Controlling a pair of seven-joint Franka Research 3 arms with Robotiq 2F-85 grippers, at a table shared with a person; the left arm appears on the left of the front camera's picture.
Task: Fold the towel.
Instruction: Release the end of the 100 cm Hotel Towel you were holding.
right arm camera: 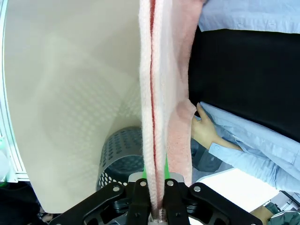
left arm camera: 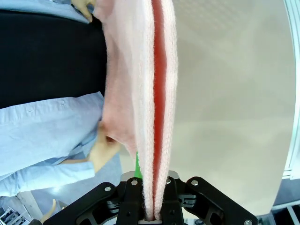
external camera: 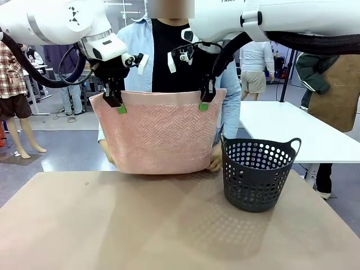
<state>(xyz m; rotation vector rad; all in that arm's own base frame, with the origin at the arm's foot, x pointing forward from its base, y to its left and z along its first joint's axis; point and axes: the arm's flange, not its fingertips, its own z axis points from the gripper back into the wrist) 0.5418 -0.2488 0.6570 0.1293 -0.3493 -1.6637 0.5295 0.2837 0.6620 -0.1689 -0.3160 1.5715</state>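
The salmon-pink towel with a zigzag weave hangs doubled over above the far edge of the table, its fold at the bottom. My left gripper is shut on its upper left corner and my right gripper is shut on its upper right corner. In the left wrist view the towel runs up from between my shut fingers as two layers. The right wrist view shows the towel pinched the same way. The person's hands hold the lower corners behind the cloth.
A dark perforated plastic basket with handles stands on the tan table at the right, just beside the towel's lower right corner. The person stands close behind the towel at the far edge. A white table lies beyond on the right.
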